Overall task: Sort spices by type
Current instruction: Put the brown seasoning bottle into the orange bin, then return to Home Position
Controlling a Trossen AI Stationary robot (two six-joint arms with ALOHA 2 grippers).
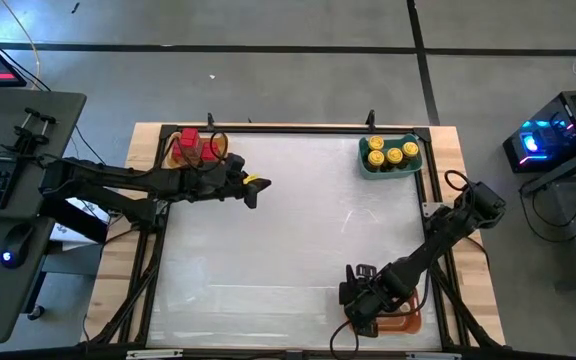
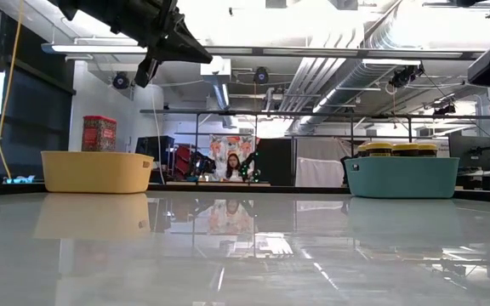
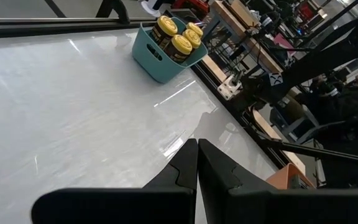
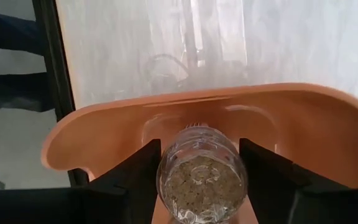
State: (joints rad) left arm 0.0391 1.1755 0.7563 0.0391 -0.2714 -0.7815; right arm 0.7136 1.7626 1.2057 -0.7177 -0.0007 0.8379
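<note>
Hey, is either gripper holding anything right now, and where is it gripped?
The right gripper holds a small clear jar by its sides, over the orange tray. The left gripper is shut and holds nothing.

teal tray (image 1: 366,165), yellow-lidded jars (image 1: 389,152); orange tray (image 4: 166,112)

From above we look straight down on the whole table (image 1: 288,240). At table-top height we look level across it into the room. Our wrist cameras sit close: the left faces the teal tray (image 3: 154,59), also seen overhead; the right looks into the orange tray (image 4: 104,130).
</note>
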